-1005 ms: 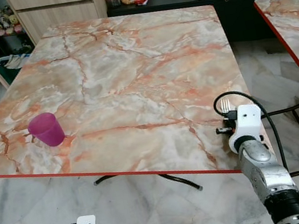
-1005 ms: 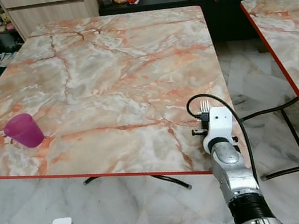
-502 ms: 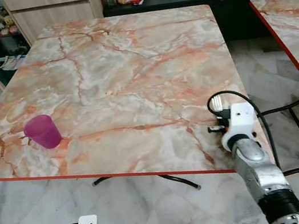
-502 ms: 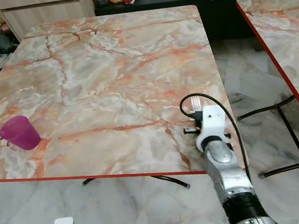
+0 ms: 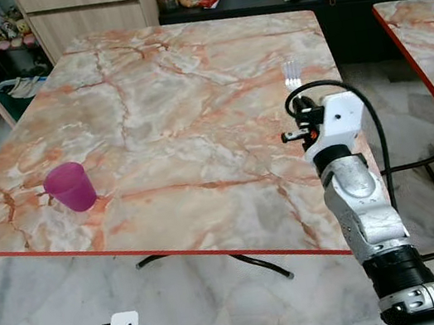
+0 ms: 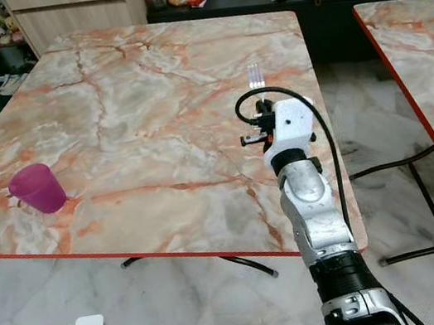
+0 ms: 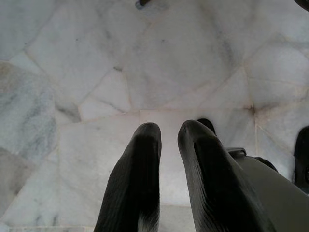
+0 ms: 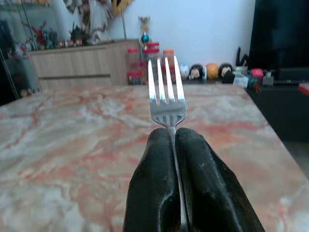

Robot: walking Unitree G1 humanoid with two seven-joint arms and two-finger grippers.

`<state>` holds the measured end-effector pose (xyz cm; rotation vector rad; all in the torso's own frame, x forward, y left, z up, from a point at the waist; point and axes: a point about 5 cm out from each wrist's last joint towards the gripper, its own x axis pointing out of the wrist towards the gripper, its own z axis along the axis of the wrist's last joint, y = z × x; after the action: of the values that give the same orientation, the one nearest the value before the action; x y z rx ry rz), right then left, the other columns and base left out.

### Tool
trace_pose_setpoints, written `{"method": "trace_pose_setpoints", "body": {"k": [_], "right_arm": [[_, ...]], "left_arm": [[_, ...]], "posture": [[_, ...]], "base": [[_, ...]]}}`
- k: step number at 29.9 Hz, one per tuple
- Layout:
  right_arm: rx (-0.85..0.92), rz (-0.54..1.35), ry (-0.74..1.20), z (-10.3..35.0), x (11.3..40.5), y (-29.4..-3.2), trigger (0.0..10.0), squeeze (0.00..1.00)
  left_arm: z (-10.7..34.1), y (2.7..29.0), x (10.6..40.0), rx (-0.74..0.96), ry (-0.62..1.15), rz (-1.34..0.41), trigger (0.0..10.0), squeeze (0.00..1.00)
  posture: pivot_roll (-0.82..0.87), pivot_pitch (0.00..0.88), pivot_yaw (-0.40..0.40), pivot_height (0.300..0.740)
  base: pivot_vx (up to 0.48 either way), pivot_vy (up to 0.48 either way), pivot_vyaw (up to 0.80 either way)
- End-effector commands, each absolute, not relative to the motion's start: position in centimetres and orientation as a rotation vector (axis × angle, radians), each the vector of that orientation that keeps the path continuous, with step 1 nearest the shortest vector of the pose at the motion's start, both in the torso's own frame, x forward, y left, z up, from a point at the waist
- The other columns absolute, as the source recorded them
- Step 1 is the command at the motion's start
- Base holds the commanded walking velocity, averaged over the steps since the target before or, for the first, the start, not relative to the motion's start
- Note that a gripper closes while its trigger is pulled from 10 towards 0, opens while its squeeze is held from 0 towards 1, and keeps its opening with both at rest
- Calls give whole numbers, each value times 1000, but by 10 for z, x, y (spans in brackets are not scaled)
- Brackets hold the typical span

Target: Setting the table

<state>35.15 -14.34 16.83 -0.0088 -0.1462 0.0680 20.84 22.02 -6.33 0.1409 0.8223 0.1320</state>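
Here, a metal fork with 4 tines juts straight out from the right gripper, whose 2 black fingers are pressed tight on its handle. The fork is held in the air above the marble table, over the side nearest the robot's right arm, tines pointing toward the far edge. A purple cup stands well apart from the gripper, toward the robot's left, near the table's front edge. The left gripper hangs idle over the tiled floor, its fingers nearly together and holding nothing. To place the fork well, the robot would likely need to lower it flat onto the marble before letting go, so it does not drop or bounce.
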Motion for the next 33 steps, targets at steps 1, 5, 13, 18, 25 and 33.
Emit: {"method": "trace_pose_setpoints", "body": {"k": [1, 5, 13, 18, 25, 33], "right_arm": [[-15, 78, -131, 162, 350, -140, 10000, 0], [-8, 105, -143, 164, 350, -134, 10000, 0], [-38, 89, -139, 166, 352, -139, 10000, 0], [-36, 75, -157, 171, 354, -143, 10000, 0], [-32, 68, -166, 175, 356, -144, 10000, 0], [-29, 73, -177, 177, 356, -143, 10000, 0]], "left_arm": [[-65, 222, 205, 151, 839, 140, 10000, 0], [-65, 223, 205, 151, 838, 144, 10000, 0], [-65, 225, 204, 152, 841, 162, 10000, 0], [-66, 225, 202, 152, 845, 165, 10000, 0], [-66, 226, 202, 153, 843, 170, 10000, 0], [-65, 226, 203, 154, 839, 171, 10000, 0]], "posture": [[26, 77, -16, 740], [23, 91, -16, 740], [22, 110, -17, 740], [13, 122, -14, 740], [14, 127, -14, 740], [8, 131, -13, 740]], "base": [[0, -296, 0], [0, -300, 0], [0, -355, 0], [0, -436, 0], [0, -458, 0], [0, -460, 0]]}}
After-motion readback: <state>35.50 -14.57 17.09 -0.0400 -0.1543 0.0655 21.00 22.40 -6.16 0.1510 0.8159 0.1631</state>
